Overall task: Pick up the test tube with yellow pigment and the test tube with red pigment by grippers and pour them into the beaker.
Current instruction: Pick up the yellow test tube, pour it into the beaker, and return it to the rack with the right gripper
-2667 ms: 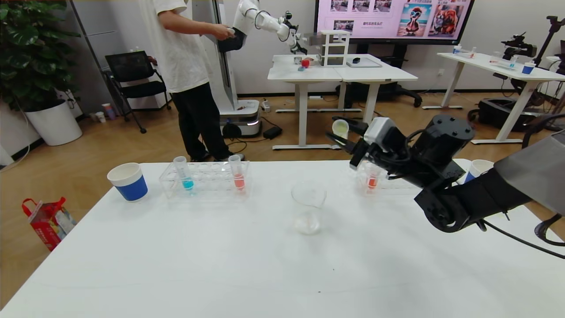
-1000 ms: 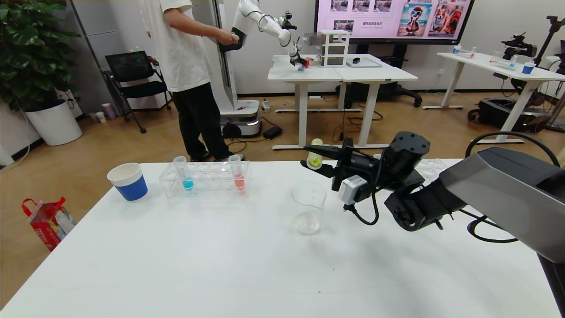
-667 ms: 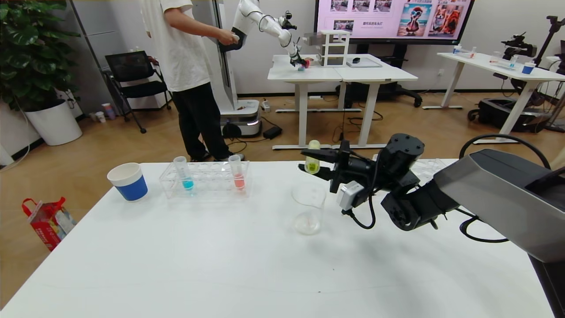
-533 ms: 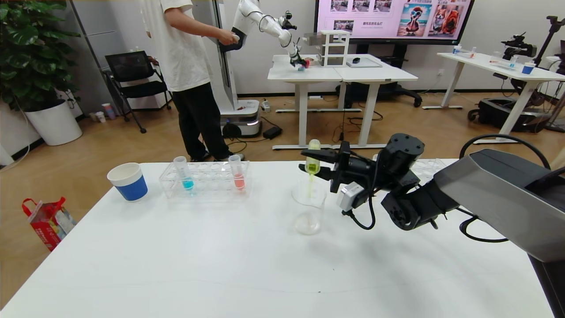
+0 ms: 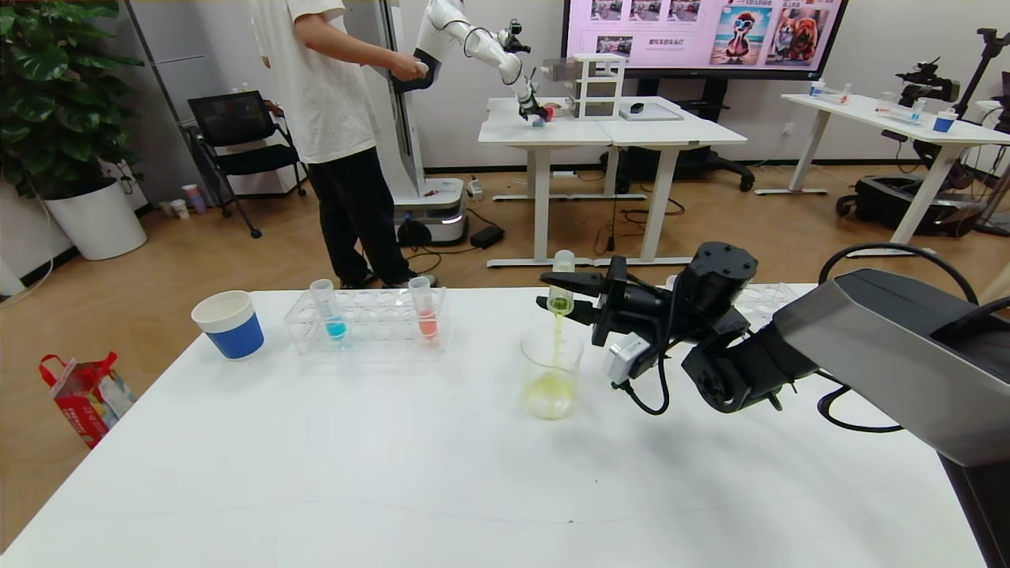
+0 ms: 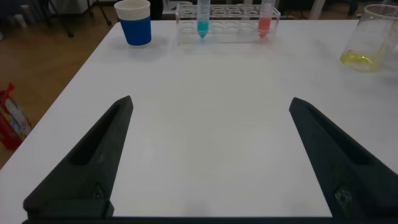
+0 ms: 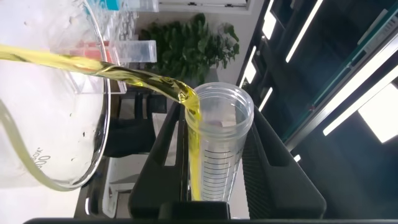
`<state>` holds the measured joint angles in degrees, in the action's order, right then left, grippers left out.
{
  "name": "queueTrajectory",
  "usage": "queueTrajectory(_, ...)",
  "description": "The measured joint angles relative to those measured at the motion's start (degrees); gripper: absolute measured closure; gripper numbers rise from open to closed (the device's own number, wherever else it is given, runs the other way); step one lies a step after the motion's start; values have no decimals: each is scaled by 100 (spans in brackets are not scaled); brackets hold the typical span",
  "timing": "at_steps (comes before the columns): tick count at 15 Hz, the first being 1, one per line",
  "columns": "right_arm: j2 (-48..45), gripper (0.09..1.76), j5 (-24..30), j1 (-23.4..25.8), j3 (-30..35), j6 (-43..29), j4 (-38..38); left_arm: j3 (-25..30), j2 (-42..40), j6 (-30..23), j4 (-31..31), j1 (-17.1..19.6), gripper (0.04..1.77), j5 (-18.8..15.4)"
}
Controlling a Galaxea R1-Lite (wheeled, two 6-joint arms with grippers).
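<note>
My right gripper (image 5: pixel 552 292) is shut on the test tube with yellow pigment (image 5: pixel 561 290) and holds it tipped mouth-down just above the beaker (image 5: pixel 551 371). A yellow stream runs from the tube into the beaker, where yellow liquid pools at the bottom. The right wrist view shows the tube (image 7: pixel 217 155) between the black fingers and the beaker's rim (image 7: pixel 93 124). The test tube with red pigment (image 5: pixel 426 314) stands in the clear rack (image 5: pixel 367 319) at the back left. My left gripper (image 6: pixel 210 99) is open and empty, low over the near table.
A blue-and-white paper cup (image 5: pixel 229 323) stands left of the rack, which also holds a tube of blue liquid (image 5: pixel 327 312). A second clear rack (image 5: pixel 769 298) shows partly behind my right arm. A person and another robot stand beyond the table.
My right gripper carried the yellow tube left from the right rack to above the beaker and tipped it over. Yellow liquid now streams into the beaker and pools there.
</note>
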<state>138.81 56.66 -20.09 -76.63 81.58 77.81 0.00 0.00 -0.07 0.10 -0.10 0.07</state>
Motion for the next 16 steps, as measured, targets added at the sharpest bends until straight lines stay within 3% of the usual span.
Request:
queueTrajectory(7,18,134,-11,13,-11,1075,-2,0,0,0,0,0,6,0)
queueTrajectory(16,2,134,-29,22,-10,1307,50,0,0,0,0,0,6,0)
